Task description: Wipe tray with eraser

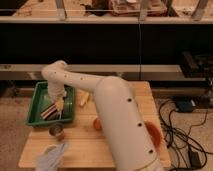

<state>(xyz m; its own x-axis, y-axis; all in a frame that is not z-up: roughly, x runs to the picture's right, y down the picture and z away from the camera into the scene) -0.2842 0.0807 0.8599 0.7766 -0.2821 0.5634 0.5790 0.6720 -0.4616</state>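
Green tray (39, 99) beneath the hand (59, 104)

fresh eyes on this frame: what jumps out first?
The bulky white robot arm dominates, arching from bottom centre up and left over the light wooden table. Its gripper is down in the green rectangular plastic tray at the table's left rear, holding a dark striped eraser block. In front of the tray sit a small metal cup and a crumpled pale blue cloth.

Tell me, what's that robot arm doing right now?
Gripper low inside green tray. Eraser held in gripper. Metal cup outside tray's front rim, not in the way.
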